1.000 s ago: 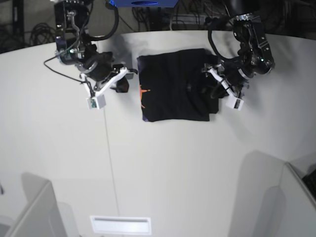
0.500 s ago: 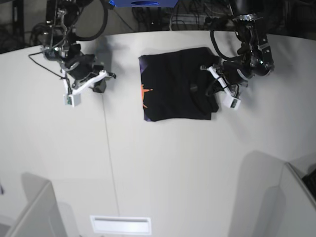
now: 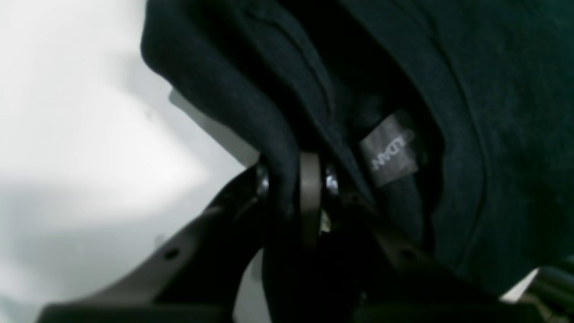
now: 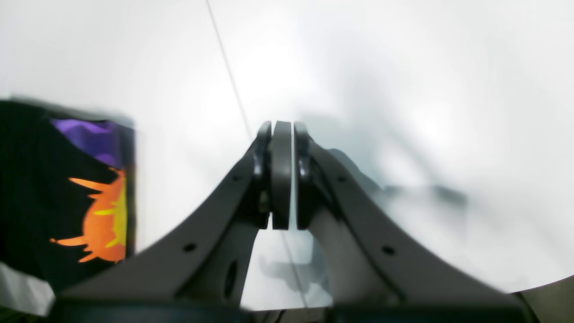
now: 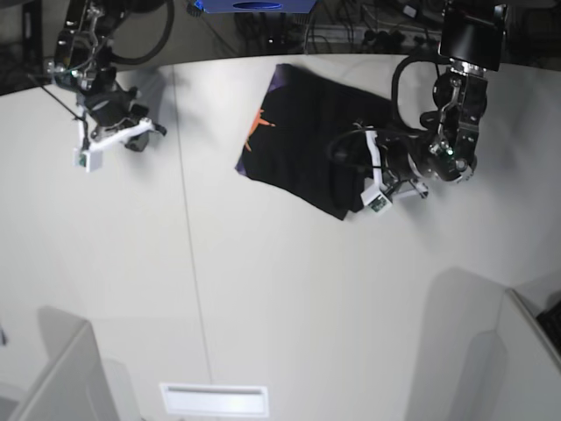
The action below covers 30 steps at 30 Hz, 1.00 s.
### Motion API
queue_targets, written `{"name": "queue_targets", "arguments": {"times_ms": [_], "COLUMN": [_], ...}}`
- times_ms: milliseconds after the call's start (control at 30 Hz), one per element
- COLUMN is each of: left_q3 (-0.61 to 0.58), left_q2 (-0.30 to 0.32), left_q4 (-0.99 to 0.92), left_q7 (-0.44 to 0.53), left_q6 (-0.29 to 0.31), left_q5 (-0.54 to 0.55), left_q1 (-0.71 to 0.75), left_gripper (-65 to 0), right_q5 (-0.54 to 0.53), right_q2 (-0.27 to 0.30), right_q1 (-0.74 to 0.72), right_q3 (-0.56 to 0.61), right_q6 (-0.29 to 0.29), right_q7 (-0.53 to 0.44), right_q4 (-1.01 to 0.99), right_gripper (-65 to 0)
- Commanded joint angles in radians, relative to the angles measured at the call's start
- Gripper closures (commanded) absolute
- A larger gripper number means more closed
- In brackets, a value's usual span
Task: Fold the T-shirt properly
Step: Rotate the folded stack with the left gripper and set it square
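Note:
The black T-shirt (image 5: 302,132) lies folded and skewed on the white table (image 5: 280,289), with its orange and purple print (image 5: 259,121) at its left edge. My left gripper (image 5: 358,175) is shut on a fold of the shirt at its lower right corner. The left wrist view shows the fingers (image 3: 309,188) pinching black cloth (image 3: 493,134) beside the grey neck label (image 3: 389,150). My right gripper (image 5: 140,133) is shut and empty, far left of the shirt. The right wrist view shows its shut gripper (image 4: 281,175) over bare table, with the printed shirt edge (image 4: 98,215) at the left.
A thin seam (image 5: 188,263) runs down the table. Grey panels stand at the front left (image 5: 61,368) and front right (image 5: 508,351). A white slot plate (image 5: 215,399) sits at the front edge. A blue object (image 5: 254,4) and cables are behind the table.
The shirt has swung round to lie skewed, its print edge now further back. My left gripper stayed nearly in place and closed on the cloth. My right gripper drew away to the far left.

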<state>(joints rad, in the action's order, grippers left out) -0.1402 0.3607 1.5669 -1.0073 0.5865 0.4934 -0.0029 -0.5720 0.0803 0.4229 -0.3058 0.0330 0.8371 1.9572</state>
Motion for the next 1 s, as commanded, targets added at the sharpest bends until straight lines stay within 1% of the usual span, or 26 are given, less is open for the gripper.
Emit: {"name": "queue_targets", "arguments": {"times_ms": [0, 100, 233, 400, 467, 567, 633, 667, 700, 767, 867, 967], "left_q3": [-0.02, -0.1, -0.207, -0.368, -0.434, -0.526, -0.577, -0.591, -0.6, -0.608, -0.611, -0.611], "left_q2": [0.013, 0.031, 0.033, 0.033, 0.033, 0.028, 0.025, 0.024, 0.021, -0.004, -0.033, -0.048], "left_q4": [0.008, 0.008, 0.008, 0.008, 0.008, 0.008, 0.008, 0.008, 0.008, 0.008, 0.008, 0.008], "left_q7": [-0.002, -0.002, -0.002, -0.002, -0.002, -0.002, -0.002, -0.002, -0.002, 0.0, 0.002, 0.005], "left_q6": [-0.003, -0.003, -0.003, -0.003, 0.0, 0.01, 0.066, 0.097, 0.112, 0.112, 0.112, 0.112], "left_q5": [-0.014, -0.014, -0.014, -0.022, -0.075, -0.192, -0.255, -0.279, -0.307, -0.358, -0.459, -0.543], "left_q1": [-0.026, -0.078, -0.144, -0.243, -0.285, -0.331, -0.365, -0.374, -0.381, -0.389, -0.389, -0.386], "left_gripper": [0.0, 0.0, 0.0, 0.0, 0.0, 0.0, 0.0, 0.0, 0.0, 0.0, 0.0, 0.0], "right_q5": [-0.007, -0.007, -0.007, -0.007, -0.007, -0.007, -0.007, -0.007, -0.007, -0.004, -0.004, -0.004], "right_q2": [0.008, 0.008, 0.006, 0.006, 0.006, 0.005, 0.005, 0.005, 0.003, -0.018, -0.046, -0.05], "right_q1": [-0.005, -0.003, -0.002, -0.003, -0.005, -0.005, -0.003, -0.003, -0.003, -0.003, -0.003, -0.003], "right_q3": [-0.003, -0.003, -0.003, -0.003, -0.003, -0.003, -0.003, -0.003, -0.003, -0.006, -0.046, -0.062], "right_q6": [-0.008, -0.008, -0.008, -0.008, -0.008, -0.008, -0.006, -0.006, -0.006, -0.006, -0.006, -0.006], "right_q7": [-0.02, -0.02, -0.02, -0.02, -0.02, -0.02, -0.02, -0.02, -0.02, -0.02, -0.019, -0.017], "right_q4": [0.018, 0.018, 0.018, 0.018, 0.018, 0.018, 0.018, 0.018, 0.018, 0.018, 0.018, 0.018], "right_gripper": [0.0, 0.0, 0.0, 0.0, 0.0, 0.0, 0.0, 0.0, 0.0, 0.0, 0.0, 0.0]}}
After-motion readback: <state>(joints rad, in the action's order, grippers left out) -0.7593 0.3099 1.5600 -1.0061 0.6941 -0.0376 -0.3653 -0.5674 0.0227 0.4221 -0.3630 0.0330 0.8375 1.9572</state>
